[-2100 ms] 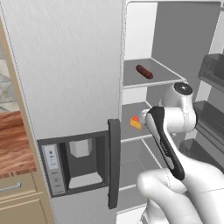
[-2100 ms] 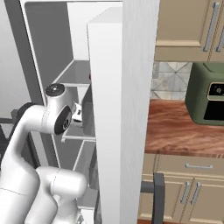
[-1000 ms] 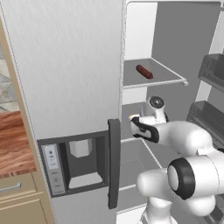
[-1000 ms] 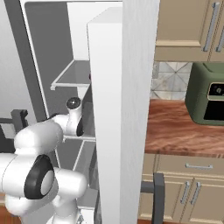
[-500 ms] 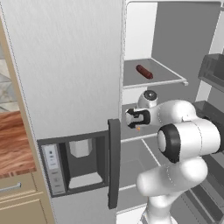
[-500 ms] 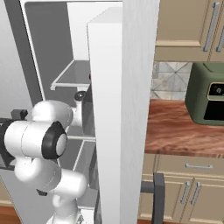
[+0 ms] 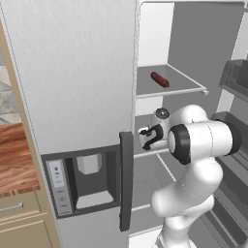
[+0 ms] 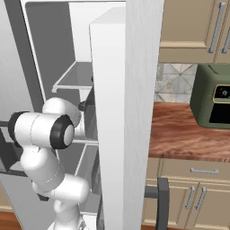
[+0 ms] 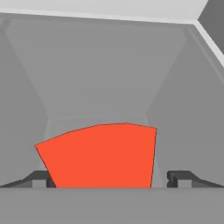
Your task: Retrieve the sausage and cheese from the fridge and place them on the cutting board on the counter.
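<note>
Left base view: the sausage (image 7: pixel 160 80) is seen untouched on the upper shelf (image 7: pixel 167 87) of the open fridge (image 7: pixel 82 72), with the gripper (image 7: pixel 144 137) reached in at the shelf below.

Right base view: the tabletop (image 8: pixel 188 134) is shown at right; no cutting board is seen.

Hand view: the cheese (image 9: pixel 100 155) is framed between spread, released jaws, not yet grasped. Both items are judged still to be moved.

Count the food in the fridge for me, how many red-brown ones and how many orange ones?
Red-brown: 1, the sausage on the upper shelf of the fridge.
Orange: 1, the cheese, lying between the open fingertips of the gripper.
Total: 2 foods.
</note>
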Robot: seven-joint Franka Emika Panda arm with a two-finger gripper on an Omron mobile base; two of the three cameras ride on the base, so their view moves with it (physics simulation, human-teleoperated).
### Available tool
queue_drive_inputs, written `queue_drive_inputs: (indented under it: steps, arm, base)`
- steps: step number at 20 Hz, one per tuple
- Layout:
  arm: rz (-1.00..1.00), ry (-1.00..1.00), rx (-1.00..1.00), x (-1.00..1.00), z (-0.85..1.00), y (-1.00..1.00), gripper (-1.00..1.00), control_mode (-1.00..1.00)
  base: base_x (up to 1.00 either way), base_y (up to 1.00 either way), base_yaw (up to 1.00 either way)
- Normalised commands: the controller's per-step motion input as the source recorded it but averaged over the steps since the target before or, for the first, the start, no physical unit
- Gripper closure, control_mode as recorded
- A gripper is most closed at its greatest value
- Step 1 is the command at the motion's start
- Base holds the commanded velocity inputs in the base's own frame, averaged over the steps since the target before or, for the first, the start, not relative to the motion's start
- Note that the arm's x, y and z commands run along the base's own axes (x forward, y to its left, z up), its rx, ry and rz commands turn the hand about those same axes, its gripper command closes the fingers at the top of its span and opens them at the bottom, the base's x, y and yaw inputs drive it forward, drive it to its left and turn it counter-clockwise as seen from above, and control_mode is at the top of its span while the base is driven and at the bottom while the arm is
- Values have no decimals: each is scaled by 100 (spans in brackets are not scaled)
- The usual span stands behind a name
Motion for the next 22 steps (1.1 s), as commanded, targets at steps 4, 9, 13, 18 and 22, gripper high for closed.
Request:
queue_drive_inputs:
  steps: [4,9,13,18,22]
  arm:
    - [0,0,0,4,-22,-1,-100,-100]
    - [0,0,0,0,-18,-1,100,-100]
    - [0,0,0,0,0,0,100,-100]
    - [0,-3,0,-17,0,0,100,-100]
    - [0,-4,0,-49,45,0,100,-100]
  base:
    - [0,0,0]
    - [0,0,0]
    - [0,0,0]
    - [0,0,0]
    - [0,0,0]
